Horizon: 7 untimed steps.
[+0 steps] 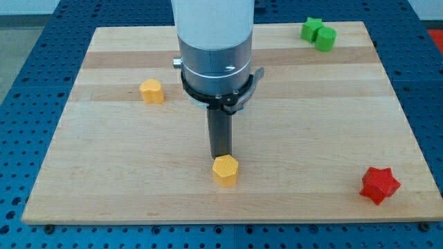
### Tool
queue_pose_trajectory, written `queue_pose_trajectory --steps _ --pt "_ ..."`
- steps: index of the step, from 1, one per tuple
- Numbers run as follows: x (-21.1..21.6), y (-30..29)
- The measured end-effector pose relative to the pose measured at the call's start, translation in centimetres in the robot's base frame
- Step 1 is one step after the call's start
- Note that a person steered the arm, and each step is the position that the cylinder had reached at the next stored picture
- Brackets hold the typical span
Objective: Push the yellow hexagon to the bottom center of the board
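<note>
Five coloured blocks sit on a pale wooden counter, which itself rests on a blue perforated base, as a white-and-grey robot arm reaches down over the middle of the counter. No pincer is fitted: the arm ends in a straight dark rod, so there is nothing to open or close. My tip stands directly behind the yellow hexagon, on its far side and touching it or very nearly so; the exact contact cannot be made out. That placement looks deliberate, since a push toward the counter's near edge would carry the block the way the task asks. The hexagon already lies close to the middle of the near edge, so little travel appears to remain.

A red star sits near the near right corner, well clear of the likely path. Two green blocks touch near the far right corner: a green star-like block and a rounder green block. A second yellow block, its shape hard to read, lies toward the left edge, well apart from the rod.

No brand, label or legible writing shows on the arm, counter or blocks.
</note>
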<state>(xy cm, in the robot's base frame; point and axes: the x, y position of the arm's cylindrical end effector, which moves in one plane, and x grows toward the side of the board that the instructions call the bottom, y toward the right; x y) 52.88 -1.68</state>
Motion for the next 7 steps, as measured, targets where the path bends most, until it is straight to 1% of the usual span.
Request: queue_pose_trajectory --steps 3,5,6,7 --pt "1.7 0.3" --pt "2.1 0.4" --pt "0.1 -0.2" --pt "-5.2 -2.2"
